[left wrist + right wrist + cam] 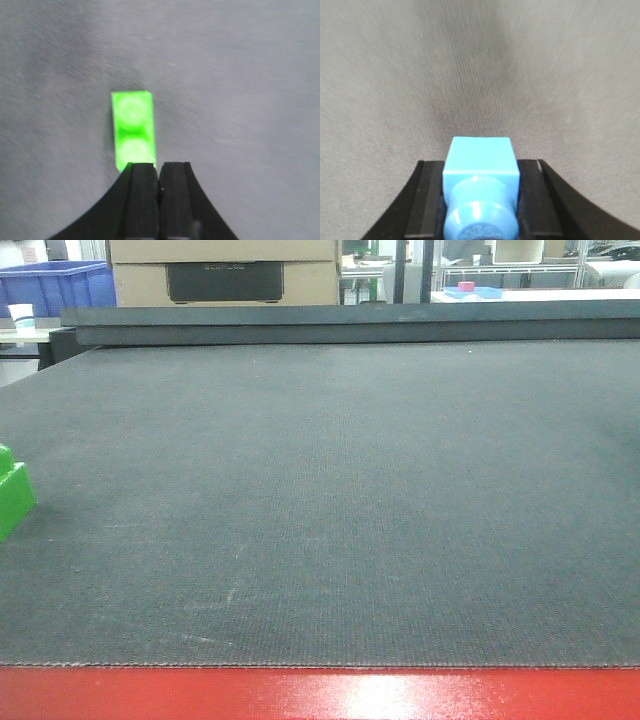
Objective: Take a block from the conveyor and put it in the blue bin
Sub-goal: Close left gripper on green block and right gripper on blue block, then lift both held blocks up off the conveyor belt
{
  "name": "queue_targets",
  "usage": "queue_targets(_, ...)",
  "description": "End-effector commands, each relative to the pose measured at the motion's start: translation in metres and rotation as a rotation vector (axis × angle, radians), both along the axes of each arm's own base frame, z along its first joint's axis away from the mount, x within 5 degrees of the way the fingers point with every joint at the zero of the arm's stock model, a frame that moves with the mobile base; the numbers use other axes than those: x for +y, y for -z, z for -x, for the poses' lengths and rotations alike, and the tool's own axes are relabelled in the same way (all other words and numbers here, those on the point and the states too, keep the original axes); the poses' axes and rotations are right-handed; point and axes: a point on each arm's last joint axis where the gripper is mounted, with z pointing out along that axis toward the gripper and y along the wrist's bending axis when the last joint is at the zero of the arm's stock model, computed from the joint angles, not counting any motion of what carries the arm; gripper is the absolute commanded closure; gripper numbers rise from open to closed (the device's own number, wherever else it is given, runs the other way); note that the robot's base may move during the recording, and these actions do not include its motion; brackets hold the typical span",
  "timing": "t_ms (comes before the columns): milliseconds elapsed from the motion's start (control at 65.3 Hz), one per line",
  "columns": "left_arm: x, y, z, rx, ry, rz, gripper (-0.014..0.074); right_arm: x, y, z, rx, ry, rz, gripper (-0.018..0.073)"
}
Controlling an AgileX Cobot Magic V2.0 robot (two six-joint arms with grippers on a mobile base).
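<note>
While the left pincer [159, 170] sits closed, empty, just behind the green block [133, 131], spread its jaws first — then straddle it; right pincer [480, 166] clamps a blue block [479, 154].

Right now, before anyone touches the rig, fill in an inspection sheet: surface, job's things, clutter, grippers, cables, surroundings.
Surface: conveyor, dark grey woven belt with faint scuffs, red frame along the front.
Job's things: green block lies on the belt, far left in the front view; blue bin stands beyond the belt, back left.
Clutter: nothing seen on the belt.
Grippers: left gripper shut and empty, tips at the block's near end; right gripper shut on a blue block.
Cables: nothing seen.
Surroundings: cardboard box, white cup, and a pink object on a blue tray, all behind the belt.
</note>
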Motion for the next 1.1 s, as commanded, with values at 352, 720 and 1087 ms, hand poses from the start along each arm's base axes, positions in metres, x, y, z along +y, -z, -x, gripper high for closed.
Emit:
queue_targets(352, -0.004, 0.038, -0.025, 0.059, -0.042, -0.046, 0.0346, 0.000, 0.006, 0.005, 0.035, -0.012, 0.003, 0.0720)
queue_targets(720, -0.007, 0.083, -0.041, 0.191, -0.044, -0.070, 0.0187, 0.001, 0.023, 0.011, 0.083, -0.011, -0.001, 0.0720)
queue_targets(1087, -0.007, 0.089, -0.043, 0.222, -0.029, -0.086, 0.0658, 0.003, 0.019, 0.014, 0.069, -0.013, -0.005, 0.0720)
